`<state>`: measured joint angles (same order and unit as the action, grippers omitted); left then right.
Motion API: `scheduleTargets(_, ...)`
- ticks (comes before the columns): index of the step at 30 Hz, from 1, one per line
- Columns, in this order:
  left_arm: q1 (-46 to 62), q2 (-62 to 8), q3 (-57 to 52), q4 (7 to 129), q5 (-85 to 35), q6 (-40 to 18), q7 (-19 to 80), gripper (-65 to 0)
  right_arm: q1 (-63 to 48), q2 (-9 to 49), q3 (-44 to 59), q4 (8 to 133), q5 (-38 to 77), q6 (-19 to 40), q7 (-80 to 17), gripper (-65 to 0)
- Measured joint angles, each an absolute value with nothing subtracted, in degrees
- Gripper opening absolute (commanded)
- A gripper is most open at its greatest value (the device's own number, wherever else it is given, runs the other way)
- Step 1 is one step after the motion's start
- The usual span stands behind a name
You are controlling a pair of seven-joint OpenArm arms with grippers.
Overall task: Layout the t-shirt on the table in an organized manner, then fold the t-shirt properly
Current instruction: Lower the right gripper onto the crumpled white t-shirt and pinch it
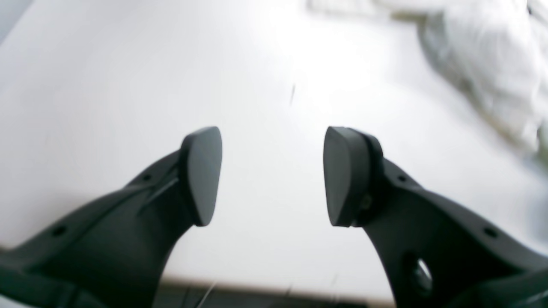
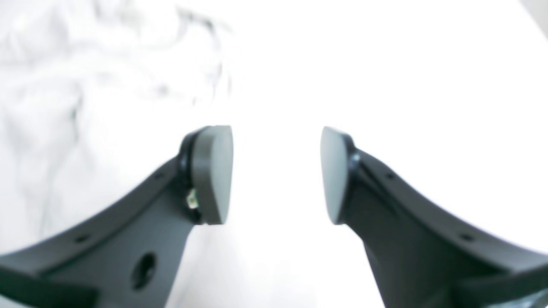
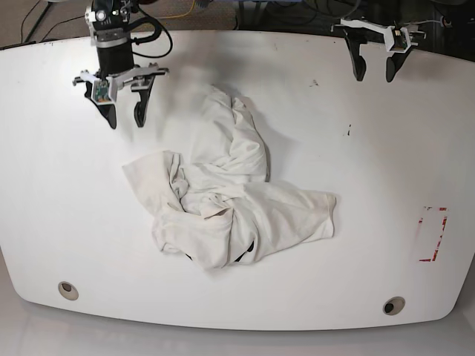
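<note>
The white t-shirt point(image 3: 226, 200) lies crumpled in a heap in the middle of the table point(image 3: 67, 215), its print hidden in the folds. My left gripper point(image 3: 375, 73) hangs open above the far right of the table, well clear of the cloth; in the left wrist view its fingers point(image 1: 201, 175) stand apart with nothing between them, and the t-shirt point(image 1: 492, 55) shows blurred at the upper right. My right gripper point(image 3: 125, 117) is open above the far left, just beyond the shirt's upper edge. The right wrist view shows empty open fingertips point(image 2: 212, 175) and the t-shirt point(image 2: 64, 94) at left.
Two round grey grommet holes point(image 3: 67, 290) point(image 3: 394, 305) sit near the front edge. A red tape rectangle point(image 3: 433, 234) marks the right side. Small dark specks point(image 3: 349, 132) dot the right half. Cables and floor lie beyond the far edge.
</note>
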<state>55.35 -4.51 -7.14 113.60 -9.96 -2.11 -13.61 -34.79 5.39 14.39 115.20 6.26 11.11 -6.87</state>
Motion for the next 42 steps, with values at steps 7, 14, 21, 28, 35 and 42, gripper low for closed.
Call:
scheduleTargets(7, 52.7, -4.5, -4.0, 113.6, -9.9, -2.5, -13.2, -29.3, -23.9, 8.8, 14.3, 114.6, 6.2, 11.0, -19.0, -31.1)
scheduleTargets(14, 50.6, -4.5, -4.0, 113.6, -10.0, -1.9, -11.8, -29.3, -10.3, 8.7, 12.2, 109.0, 6.3, 16.1, -26.5, -31.1)
scheduleTargets(21, 50.7, -4.6, -3.9, 113.5, -10.0, -2.4, -11.6, -29.3, 0.2, 8.6, 10.6, 100.6, 5.5, 18.7, -32.7, -31.1)
scheduleTargets(28, 50.8, -4.7, -4.2, 113.4, -10.0, -2.2, -11.6, -29.3, 7.6, 8.3, 9.1, 90.1, 6.4, 20.0, -32.1, -30.9)
scheduleTargets(35, 50.8, -4.9, -4.2, 113.4, -10.0, -2.2, -11.6, -29.3, 12.2, 7.7, 9.4, 80.3, 6.3, 19.9, -32.2, -30.9)
scheduleTargets(42, 50.8, -4.8, -4.1, 113.3, -10.0, -2.3, -11.6, -29.3, 14.9, 6.4, 9.2, 74.0, 6.3, 19.9, -32.4, -30.9)
